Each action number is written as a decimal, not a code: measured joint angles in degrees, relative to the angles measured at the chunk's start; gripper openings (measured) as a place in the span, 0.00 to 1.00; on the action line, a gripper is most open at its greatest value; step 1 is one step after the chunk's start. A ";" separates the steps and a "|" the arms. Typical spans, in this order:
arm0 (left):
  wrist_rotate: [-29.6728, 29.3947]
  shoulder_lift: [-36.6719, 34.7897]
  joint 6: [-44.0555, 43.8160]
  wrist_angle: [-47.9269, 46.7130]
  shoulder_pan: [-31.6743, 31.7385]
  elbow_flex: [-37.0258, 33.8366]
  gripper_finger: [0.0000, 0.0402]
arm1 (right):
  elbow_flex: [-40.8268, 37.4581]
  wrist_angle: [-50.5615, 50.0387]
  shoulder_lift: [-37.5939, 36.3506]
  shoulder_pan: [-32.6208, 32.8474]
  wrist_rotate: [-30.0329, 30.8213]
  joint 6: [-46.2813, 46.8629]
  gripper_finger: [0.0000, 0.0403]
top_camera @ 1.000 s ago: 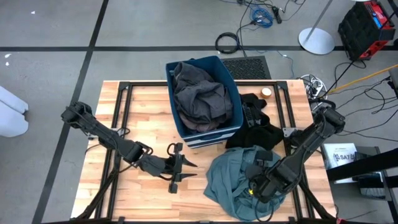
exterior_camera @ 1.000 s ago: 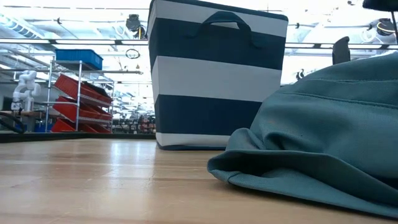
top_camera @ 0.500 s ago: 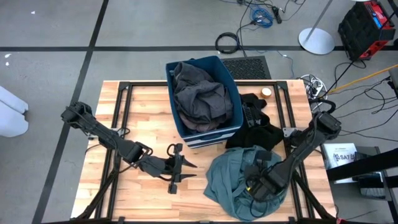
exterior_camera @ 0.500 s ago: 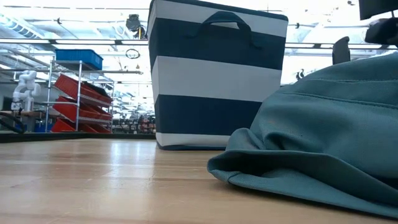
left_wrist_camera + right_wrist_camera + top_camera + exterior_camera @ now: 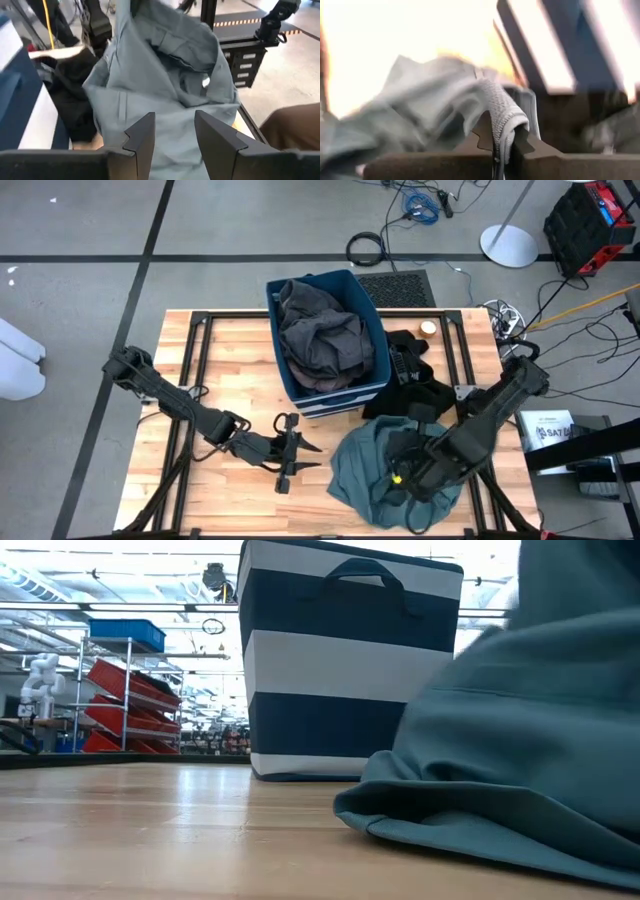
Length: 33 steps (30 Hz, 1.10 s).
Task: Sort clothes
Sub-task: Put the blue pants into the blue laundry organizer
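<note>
Since the earlier frame, the right gripper has pressed its fingers together on the grey-green garment, pinching a ribbed edge and raising the cloth a little. This garment lies on the table in front of the striped bin. Beside it the left gripper waits, fingers spread, holding nothing.

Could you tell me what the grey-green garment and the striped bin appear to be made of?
The grey-green garment looks like a matte woven fabric, perhaps cotton twill: it slumps in soft folds with stitched seams. The edge clamped in the right pincer shows a ribbed knit texture. The striped bin seems to be stiffened canvas-like cloth, with a fabric handle and flat, unshiny navy and white bands.
</note>
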 joint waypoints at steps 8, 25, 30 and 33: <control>2.06 2.70 5.70 13.42 0.39 0.00 0.37 | 19.21 12.94 -0.02 2.14 6.68 -23.48 0.00; -16.64 1.21 4.34 8.12 -5.41 0.01 0.37 | 23.09 15.21 0.15 3.00 6.53 -30.14 0.00; -18.32 0.64 -16.29 2.42 -2.73 0.00 0.37 | 23.10 15.23 0.15 3.02 6.42 -29.39 0.00; -16.29 0.78 -20.92 -1.57 -1.00 0.02 0.37 | 23.11 15.14 0.15 3.02 6.42 -29.32 0.00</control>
